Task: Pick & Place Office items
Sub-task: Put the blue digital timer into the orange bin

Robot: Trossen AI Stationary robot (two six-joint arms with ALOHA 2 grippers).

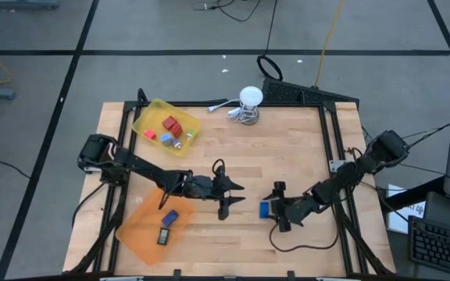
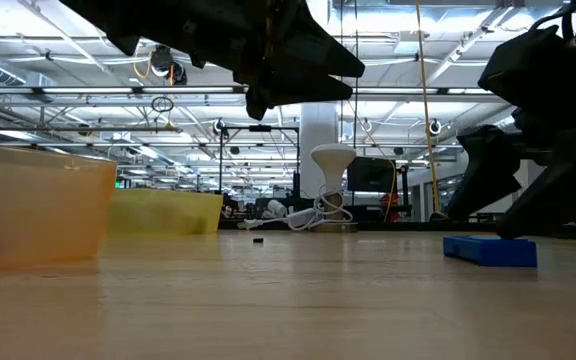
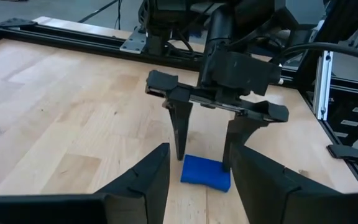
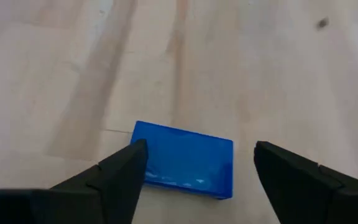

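Blue block [image 4: 184, 160]: flat on table [image 1: 287, 156], near edge half hidden by fingers.
Right pincer [image 4: 194, 180]: apart, straddling block.
Left pincer [image 1: 237, 195]: apart, empty.

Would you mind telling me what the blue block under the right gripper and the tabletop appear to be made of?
The blue block looks like moulded plastic: uniform saturated colour, smooth faces, rounded edges, a faint sheen. It could also be rubber. The tabletop looks like light wood with a satin finish, showing grain streaks and joined plank strips. The open right gripper straddles the block.

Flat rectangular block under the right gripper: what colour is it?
Blue, solid, no pattern. The flat rectangular block shows best in the right wrist view.
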